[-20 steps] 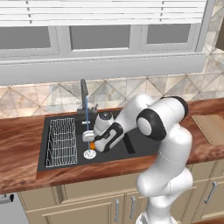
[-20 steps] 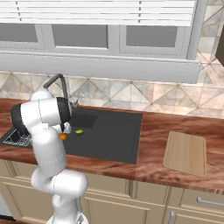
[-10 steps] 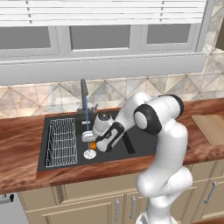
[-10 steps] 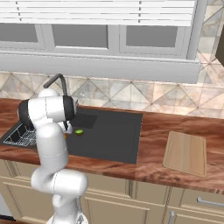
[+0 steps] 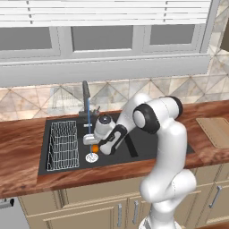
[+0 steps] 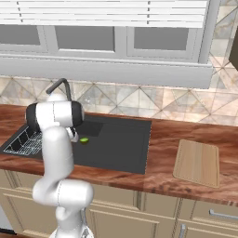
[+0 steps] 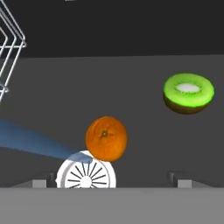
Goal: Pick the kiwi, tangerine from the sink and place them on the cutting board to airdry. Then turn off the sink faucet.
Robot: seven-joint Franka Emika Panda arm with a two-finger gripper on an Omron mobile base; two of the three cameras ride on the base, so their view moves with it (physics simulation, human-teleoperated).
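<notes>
Orange tangerine [image 7: 106, 138] just ahead of gripper [image 7: 109, 178], touching white drain [image 7: 86, 176] | jaws spread wide, empty | kiwi [image 7: 188, 92] farther right

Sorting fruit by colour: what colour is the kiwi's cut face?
Bright green with a pale centre, clearest in the hand view.

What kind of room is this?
It looks like a kitchen. There is a black sink set in a wooden counter, a faucet running water, and a cutting board beside it.
</notes>
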